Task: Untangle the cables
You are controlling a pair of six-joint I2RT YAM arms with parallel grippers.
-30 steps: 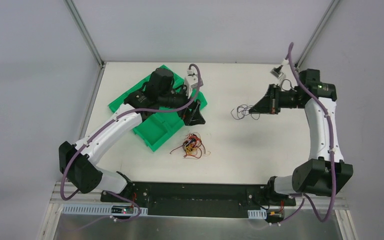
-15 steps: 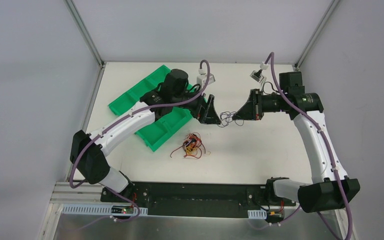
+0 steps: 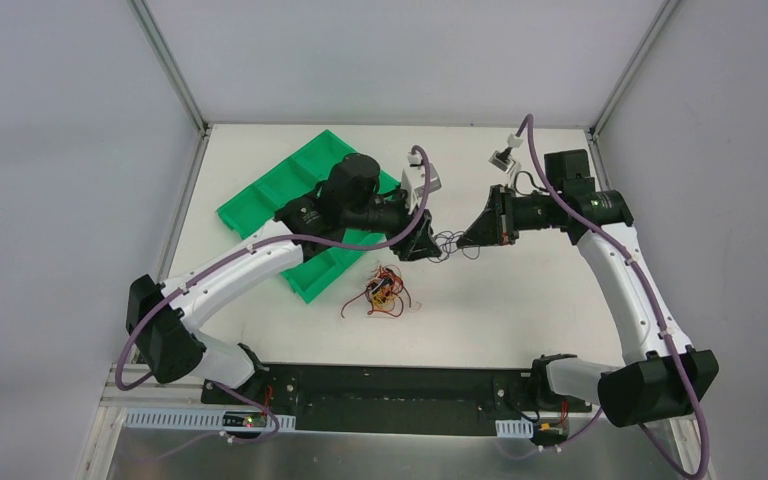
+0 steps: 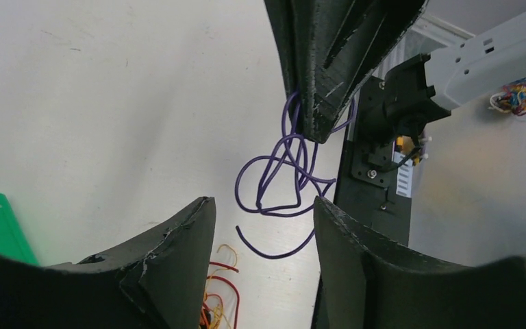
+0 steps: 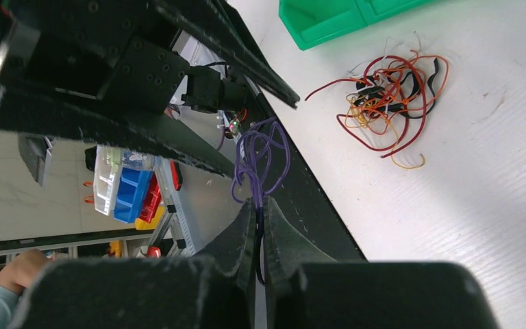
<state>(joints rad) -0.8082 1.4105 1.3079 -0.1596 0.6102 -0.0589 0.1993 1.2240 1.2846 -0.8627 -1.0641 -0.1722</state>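
A loose tangle of red, orange, yellow and black cables (image 3: 385, 292) lies on the white table in front of the green tray. One thin purple cable (image 3: 447, 243) hangs in loops above the table, apart from the tangle. My right gripper (image 3: 463, 240) is shut on its end, which the right wrist view shows pinched between the fingers (image 5: 260, 203), with the loops (image 5: 264, 147) beyond. My left gripper (image 3: 426, 247) faces it from the left. Its jaws (image 4: 264, 205) stand open on either side of the loops' lower end (image 4: 281, 171), and the tangle (image 4: 216, 295) shows below.
A green compartment tray (image 3: 270, 195) lies at the back left, partly under the left arm. The black base rail (image 3: 390, 385) runs along the near table edge. Coloured storage bins (image 5: 127, 181) and a person's hand (image 5: 14, 271) are off the table.
Both arms swung inward and met over the table's middle. The left gripper left the green tray, reached the purple cable, and its jaws narrowed. The right gripper carried the cable leftward.
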